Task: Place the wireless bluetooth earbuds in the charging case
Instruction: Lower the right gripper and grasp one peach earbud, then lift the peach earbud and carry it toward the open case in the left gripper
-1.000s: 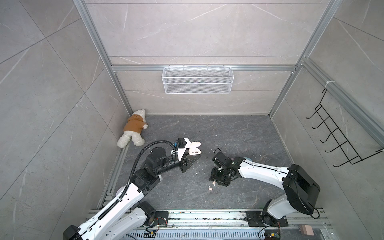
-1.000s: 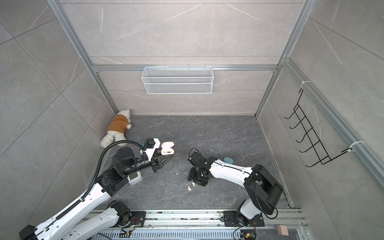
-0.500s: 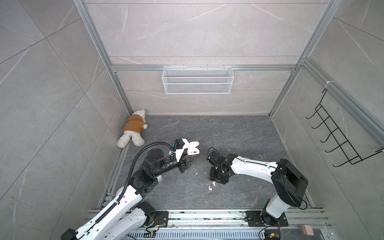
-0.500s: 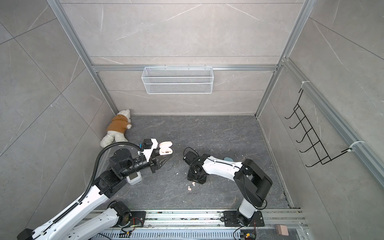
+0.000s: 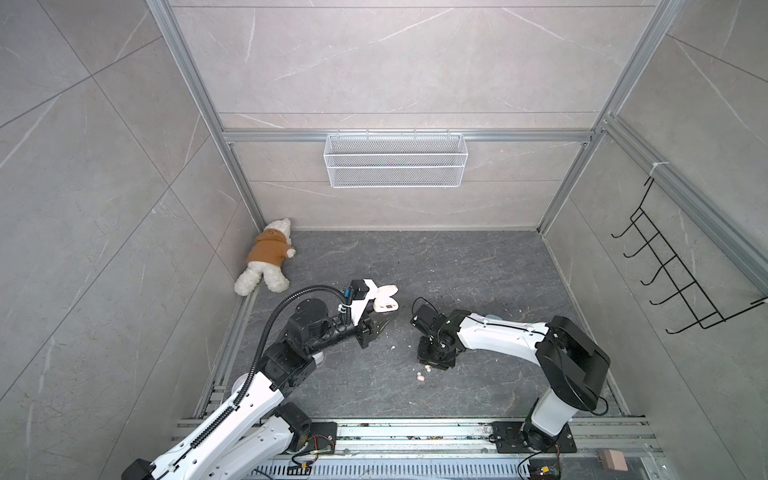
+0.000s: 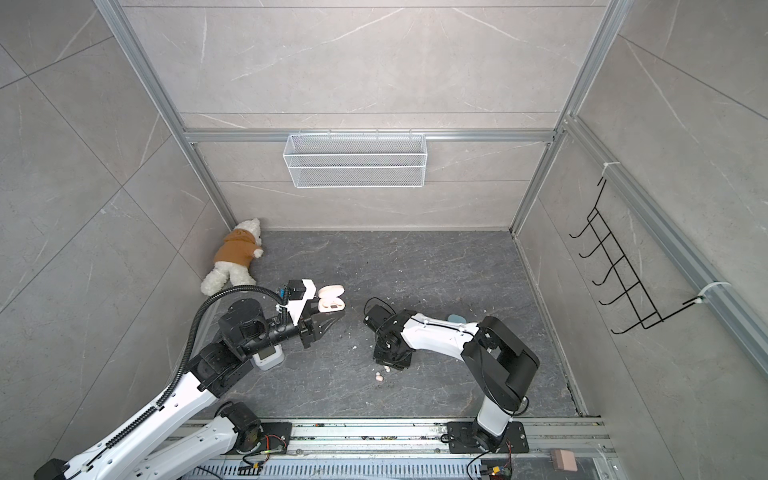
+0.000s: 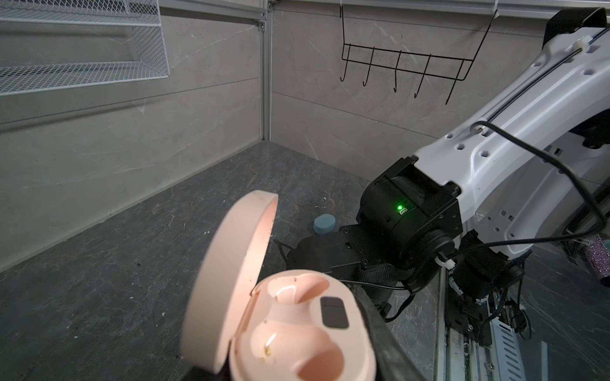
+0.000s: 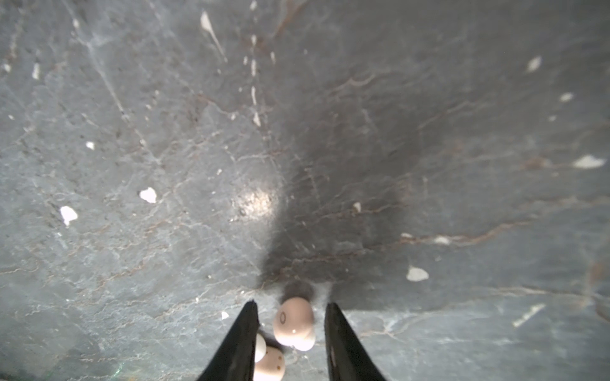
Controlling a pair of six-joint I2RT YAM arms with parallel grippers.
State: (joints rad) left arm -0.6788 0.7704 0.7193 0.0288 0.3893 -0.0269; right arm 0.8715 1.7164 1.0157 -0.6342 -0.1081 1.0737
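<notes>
L claw [image 6: 332, 320]: held clear of desk [image 6: 436, 266], left of centre, shut on peach case [image 7: 297, 330]. Case lid [image 7: 231, 280] open; both sockets [image 7: 290, 290] empty per L wrist view.
R claw [image 8: 292, 303]: pointing down at desk nr front edge, approx mid-width. Jaws part open, one each side of peach bud [image 8: 293, 325]; gap visible both sides, no contact, nothing gripped. Bud lies on desk. 2nd bud [image 8: 272, 364] just beside it, partly hidden behind one finger [image 8: 237, 343].
Blue case [image 6: 457, 318] on desk behind R arm [image 6: 436, 336], right of centre. Teddy [image 5: 268, 257] in far left corner. White specks [image 8: 148, 194] scattered over desk.
</notes>
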